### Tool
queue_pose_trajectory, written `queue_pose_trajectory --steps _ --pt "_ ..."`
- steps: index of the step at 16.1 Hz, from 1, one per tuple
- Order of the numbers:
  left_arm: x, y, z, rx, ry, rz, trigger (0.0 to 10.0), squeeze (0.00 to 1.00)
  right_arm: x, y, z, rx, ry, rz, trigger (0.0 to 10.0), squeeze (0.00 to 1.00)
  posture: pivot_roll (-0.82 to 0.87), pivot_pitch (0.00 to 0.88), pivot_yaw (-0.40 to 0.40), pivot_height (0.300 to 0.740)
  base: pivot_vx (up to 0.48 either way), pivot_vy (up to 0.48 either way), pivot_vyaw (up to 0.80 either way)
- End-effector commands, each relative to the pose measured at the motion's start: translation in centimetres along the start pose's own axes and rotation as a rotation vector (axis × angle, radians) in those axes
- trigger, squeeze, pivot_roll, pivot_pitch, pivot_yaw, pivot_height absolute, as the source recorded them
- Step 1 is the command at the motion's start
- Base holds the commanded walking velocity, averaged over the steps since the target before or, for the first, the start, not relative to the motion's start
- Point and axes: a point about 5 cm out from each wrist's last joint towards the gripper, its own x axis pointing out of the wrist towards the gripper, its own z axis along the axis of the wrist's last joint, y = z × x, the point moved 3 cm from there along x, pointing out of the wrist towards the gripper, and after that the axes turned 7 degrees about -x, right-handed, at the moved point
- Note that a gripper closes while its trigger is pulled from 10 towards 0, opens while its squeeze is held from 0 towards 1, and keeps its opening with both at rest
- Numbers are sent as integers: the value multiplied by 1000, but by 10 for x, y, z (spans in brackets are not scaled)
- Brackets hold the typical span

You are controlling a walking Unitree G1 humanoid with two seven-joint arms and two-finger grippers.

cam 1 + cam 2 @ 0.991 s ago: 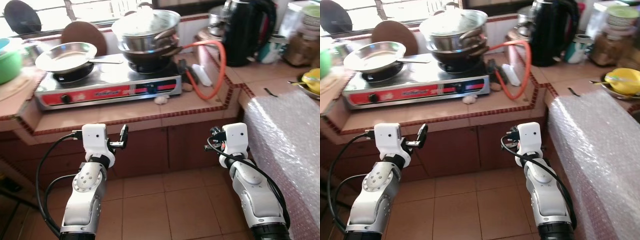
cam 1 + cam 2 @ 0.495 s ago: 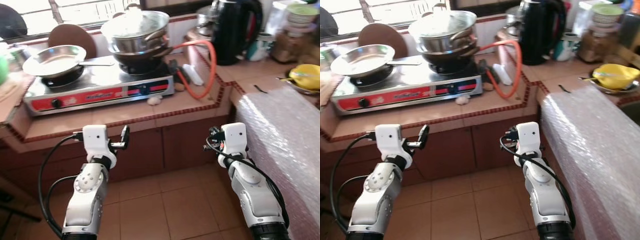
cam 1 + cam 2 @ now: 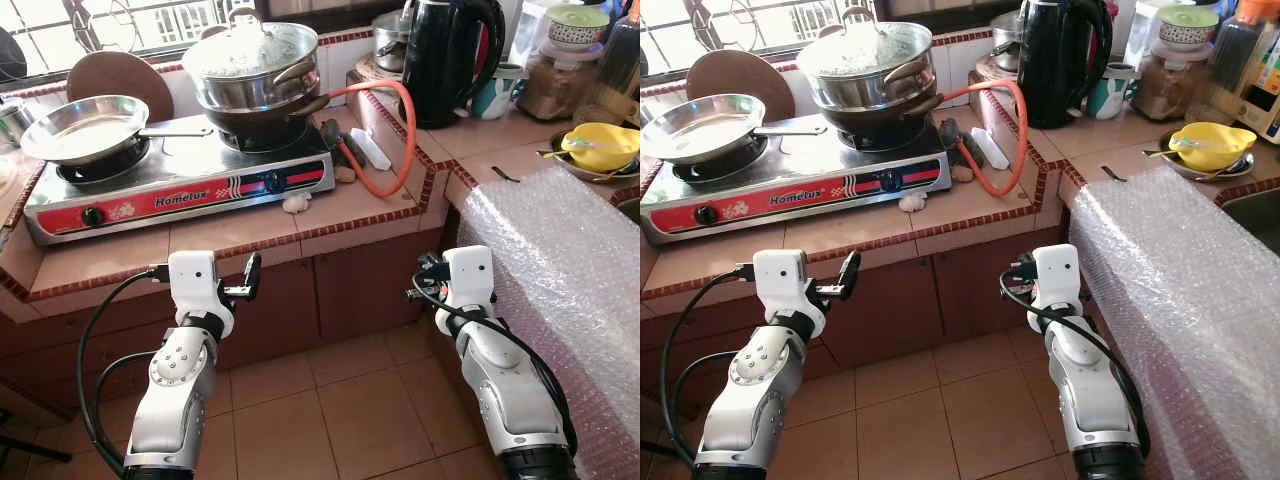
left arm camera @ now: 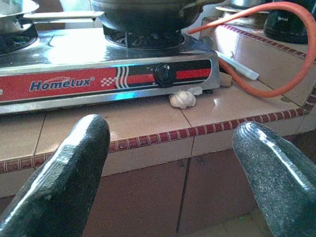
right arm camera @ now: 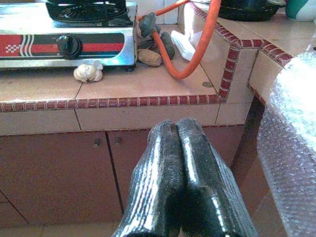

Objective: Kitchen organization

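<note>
Camera: we've swung right since a second ago, so the whole scene slid left; the green bowl by the stove is gone from view and more of the bubble-wrapped bench shows. Nothing on the counter itself moved as far as we can tell.
Left gripper (image 4: 170,163): held low in front of the counter's front edge, fingers spread wide, nothing in them, same pose as before.
Right gripper (image 5: 183,170): also low before the cabinet doors, fingers pressed flat together, empty.
Stove (image 3: 180,180): shiny steel two-burner with a red and black front strip and "Homelux" on it, long axis running along the counter's front edge, knobs facing us.
Frying pan (image 3: 82,114): round polished steel, on the burner nearer the counter's left end, its thin handle pointing right toward the pots.
Stacked pots (image 3: 250,65): steel, glass lid on top, sitting on the other burner.
Gas hose (image 3: 402,140): orange rubber, loops from the stove's right end over the tile step.
Garlic bulb (image 3: 294,203): white, lumpy, just in front of the stove's right corner, near the red-trimmed edge.
Kettle (image 3: 452,55): black, glossy, upright on the raised back corner.
Yellow bowl (image 3: 599,146): on a steel plate at the far right.
Bubble wrap (image 3: 570,280): clear, draped over the right-hand bench.
</note>
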Motion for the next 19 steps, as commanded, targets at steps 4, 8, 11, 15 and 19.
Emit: queue_pose_trajectory --steps 4,8,11,15,19 --pt "-2 2 -3 17 15 -3 10000 0 -1 3 4 13 -16 4 10000 0 -191 42 109 740 0 0 -781" --pt "-2 0 -2 25 12 -16 10000 0 -2 2 8 11 -42 5 10000 0 -196 39 112 740 0 0 -391" --pt "-2 -1 -2 26 15 -25 10000 0 -3 2 4 17 -15 -2 10000 0 -198 34 116 740 0 0 -517" --pt "-1 -2 -2 29 14 -27 10000 0 -2 2 4 19 -16 -2 10000 0 -199 31 116 740 0 0 -775" --pt "-2 -2 -3 32 16 -22 10000 0 -3 2 4 19 -14 -3 10000 0 -197 38 116 740 0 0 -775"
